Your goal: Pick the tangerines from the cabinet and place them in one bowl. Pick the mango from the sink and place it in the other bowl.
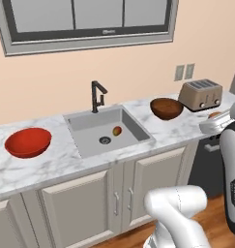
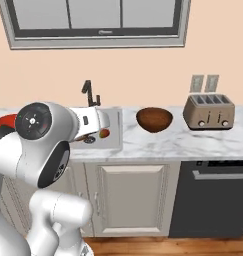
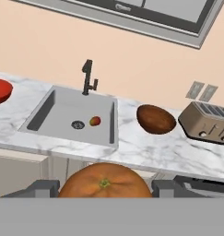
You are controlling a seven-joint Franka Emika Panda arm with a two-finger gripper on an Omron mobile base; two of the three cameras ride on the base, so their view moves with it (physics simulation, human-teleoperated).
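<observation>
My gripper (image 3: pixel 104 189) is shut on one tangerine (image 3: pixel 104 182), a bright orange ball between the two dark fingers (image 3: pixel 42 187). In the left base view that tangerine (image 1: pixel 214 115) shows at the hand, at the right edge, off the counter's right end. The mottled mango (image 1: pixel 117 131) lies in the grey sink (image 1: pixel 90 123) beside the drain. The red bowl (image 1: pixel 28 142) sits on the counter left of the sink. The dark brown bowl (image 1: pixel 166 108) sits to the sink's right. The cabinet is below the counter.
A toaster (image 1: pixel 201 94) stands at the counter's right end, next to the brown bowl. A black faucet (image 1: pixel 96 96) rises behind the sink. A dark appliance front (image 2: pixel 213 200) is below the toaster. A window runs above the counter.
</observation>
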